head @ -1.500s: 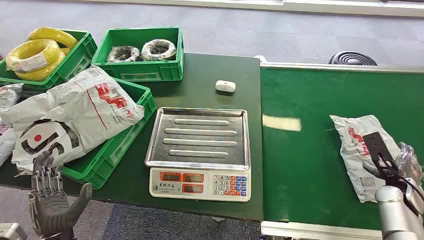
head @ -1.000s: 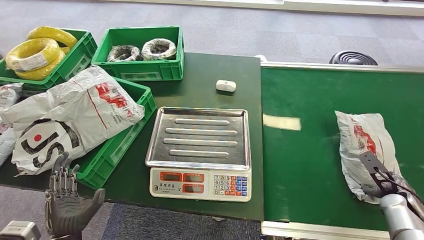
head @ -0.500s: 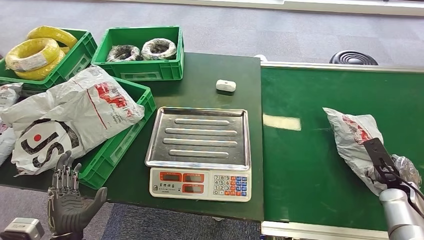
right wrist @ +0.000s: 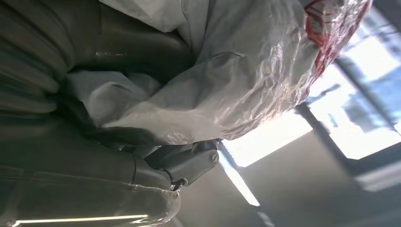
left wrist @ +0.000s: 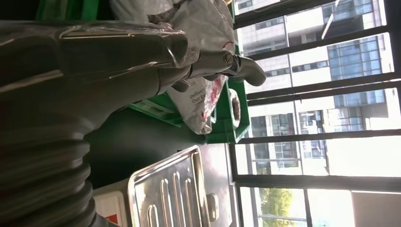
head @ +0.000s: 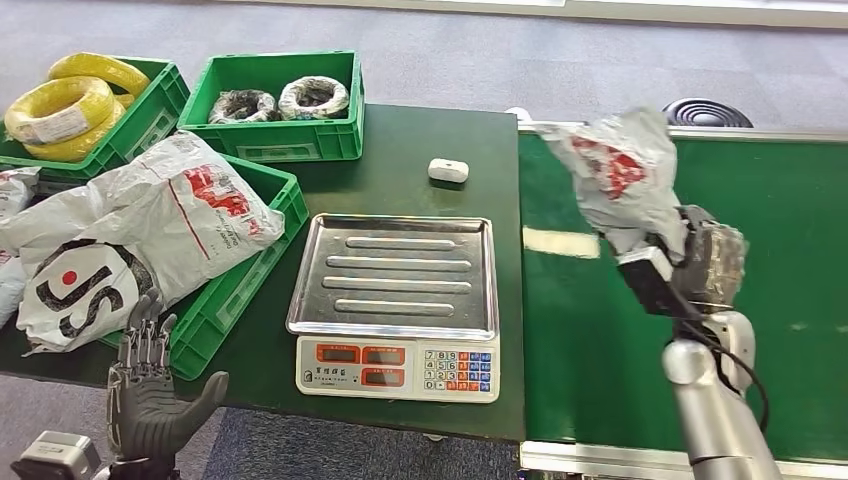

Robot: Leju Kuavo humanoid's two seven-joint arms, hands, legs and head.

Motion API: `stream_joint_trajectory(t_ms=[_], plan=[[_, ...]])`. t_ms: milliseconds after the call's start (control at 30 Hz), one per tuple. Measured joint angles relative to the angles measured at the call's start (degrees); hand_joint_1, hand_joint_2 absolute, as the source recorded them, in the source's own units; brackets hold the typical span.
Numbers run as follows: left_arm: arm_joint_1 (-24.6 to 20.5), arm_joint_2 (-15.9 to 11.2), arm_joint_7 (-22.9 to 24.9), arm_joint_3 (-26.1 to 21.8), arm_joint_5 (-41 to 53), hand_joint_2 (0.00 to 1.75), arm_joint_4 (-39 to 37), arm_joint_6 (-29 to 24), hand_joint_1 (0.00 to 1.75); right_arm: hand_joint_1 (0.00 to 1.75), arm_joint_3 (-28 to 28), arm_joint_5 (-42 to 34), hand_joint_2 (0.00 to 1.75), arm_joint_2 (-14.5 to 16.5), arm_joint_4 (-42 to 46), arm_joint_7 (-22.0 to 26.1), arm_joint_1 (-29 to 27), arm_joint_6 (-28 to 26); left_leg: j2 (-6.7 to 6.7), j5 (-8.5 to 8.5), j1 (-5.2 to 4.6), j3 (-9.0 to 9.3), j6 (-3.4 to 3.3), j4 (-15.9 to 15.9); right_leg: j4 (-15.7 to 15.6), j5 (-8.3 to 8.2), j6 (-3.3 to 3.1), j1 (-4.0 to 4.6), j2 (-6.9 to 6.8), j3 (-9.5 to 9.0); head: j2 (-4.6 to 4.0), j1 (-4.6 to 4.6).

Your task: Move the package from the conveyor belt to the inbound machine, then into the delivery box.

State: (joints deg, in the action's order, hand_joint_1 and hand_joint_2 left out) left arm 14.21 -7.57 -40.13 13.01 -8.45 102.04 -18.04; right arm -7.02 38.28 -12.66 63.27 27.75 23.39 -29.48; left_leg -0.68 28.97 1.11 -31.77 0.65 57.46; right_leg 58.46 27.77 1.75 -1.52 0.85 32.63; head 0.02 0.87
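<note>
A white plastic package with red print hangs in the air over the left part of the green conveyor belt. My right hand grips its lower end; in the right wrist view the crumpled package lies between the thumb and the fingers. The scale with a steel tray stands on the dark table, left of the package. My left hand is low at the table's front left edge, fingers spread, holding nothing; its fingers also show in the left wrist view.
A green crate at the left holds large white parcels. Two more green crates at the back hold cable coils. A small white device lies behind the scale. A dark round object sits beyond the belt.
My right hand has closed on the package and lifted it off the belt, carrying it up and left toward the scale. My left hand has barely moved.
</note>
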Motion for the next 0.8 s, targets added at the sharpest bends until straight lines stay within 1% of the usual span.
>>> stream_joint_trajectory(t_ms=[67,167,233,300,333,367,433,467,500,600,700,800], plan=[[-1.00,0.43,0.00,-0.09,0.56,1.75,-0.40,0.66,0.00,1.75,-6.75,5.08,1.75,1.85,4.60,-0.55,-0.22,-1.50,-0.04,-0.03,0.02,-0.01,0.04,0.00,0.01,0.00,-0.01,0.02,-0.02,-0.01,0.00,-0.01],[-2.04,1.15,0.00,-0.54,1.41,1.75,-0.89,1.17,0.00,1.75,-15.46,10.91,1.75,4.01,8.85,-2.34,-0.04,-0.20,-0.05,-0.03,0.02,-0.03,0.05,0.00,0.02,0.00,-0.01,0.02,-0.02,-0.03,0.00,-0.02],[-2.36,1.61,0.00,-0.93,1.84,1.75,-1.07,1.15,0.00,1.75,-19.85,12.62,1.75,5.20,10.33,-3.22,0.08,1.38,-0.05,-0.03,0.01,-0.04,0.04,0.01,0.00,0.00,0.00,0.01,-0.03,-0.03,0.00,-0.02],[-2.35,2.05,0.00,-1.31,2.20,1.75,-1.11,0.97,0.00,1.75,-22.83,12.83,1.75,6.18,11.10,-3.70,0.22,3.14,-0.06,-0.03,0.00,-0.06,0.04,0.01,-0.02,0.00,0.00,0.00,-0.03,-0.04,0.00,-0.02],[-2.30,2.26,0.00,-1.49,2.34,1.75,-1.10,0.82,0.00,1.50,-23.78,12.62,1.75,6.55,11.25,-3.86,0.33,4.16,-0.07,-0.03,0.00,-0.07,0.04,0.01,-0.03,0.00,0.00,0.00,-0.03,-0.04,0.00,-0.03],[-2.24,2.47,0.00,-1.67,2.49,1.75,-1.10,0.68,0.00,1.14,-24.44,12.26,1.75,6.86,11.30,-4.03,0.46,5.30,-0.07,-0.03,0.00,-0.07,0.04,0.02,-0.04,0.00,0.00,-0.01,-0.03,-0.04,0.00,-0.03],[-2.05,2.91,0.00,-2.10,2.81,1.75,-1.05,0.37,0.00,0.27,-25.17,11.41,1.75,7.30,11.24,-4.74,0.73,7.99,-0.06,-0.02,-0.01,-0.08,0.04,0.02,-0.05,0.00,0.01,-0.02,-0.03,-0.05,0.00,-0.03],[-1.95,3.13,0.00,-2.33,3.01,1.75,-1.01,0.22,0.00,0.08,-25.38,11.05,1.75,7.48,11.08,-5.29,0.92,9.50,-0.06,-0.02,-0.01,-0.07,0.03,0.02,-0.06,0.00,0.01,-0.02,-0.03,-0.04,0.00,-0.03],[-1.86,3.34,0.00,-2.57,3.25,1.75,-0.93,0.07,0.00,0.00,-25.49,10.81,1.75,7.64,10.80,-5.86,1.14,10.85,-0.06,-0.02,-0.01,-0.07,0.04,0.02,-0.06,-0.01,0.01,-0.02,-0.03,-0.04,0.00,-0.03],[-1.53,3.94,0.01,-3.26,4.26,1.75,-0.60,-0.26,0.00,0.00,-25.44,10.23,1.75,7.93,8.63,-6.80,2.16,13.19,-0.07,-0.03,-0.01,-0.05,0.04,0.02,-0.06,-0.01,0.00,-0.01,-0.03,-0.04,0.00,-0.02],[-1.44,4.39,0.09,-3.84,5.50,1.75,-0.45,0.02,0.00,0.00,-24.65,8.72,1.75,8.00,5.19,-6.39,3.50,13.41,-0.06,-0.03,0.00,-0.01,0.04,0.02,-0.05,-0.01,-0.01,-0.01,-0.03,-0.04,0.00,-0.02],[-2.04,4.46,0.89,-3.61,6.79,1.75,-0.46,2.06,0.00,0.00,-23.63,6.29,1.75,7.97,2.31,-4.98,4.37,12.97,-0.08,-0.03,0.00,0.02,0.04,0.03,-0.06,-0.02,-0.01,-0.01,-0.04,-0.05,0.00,-0.02]])
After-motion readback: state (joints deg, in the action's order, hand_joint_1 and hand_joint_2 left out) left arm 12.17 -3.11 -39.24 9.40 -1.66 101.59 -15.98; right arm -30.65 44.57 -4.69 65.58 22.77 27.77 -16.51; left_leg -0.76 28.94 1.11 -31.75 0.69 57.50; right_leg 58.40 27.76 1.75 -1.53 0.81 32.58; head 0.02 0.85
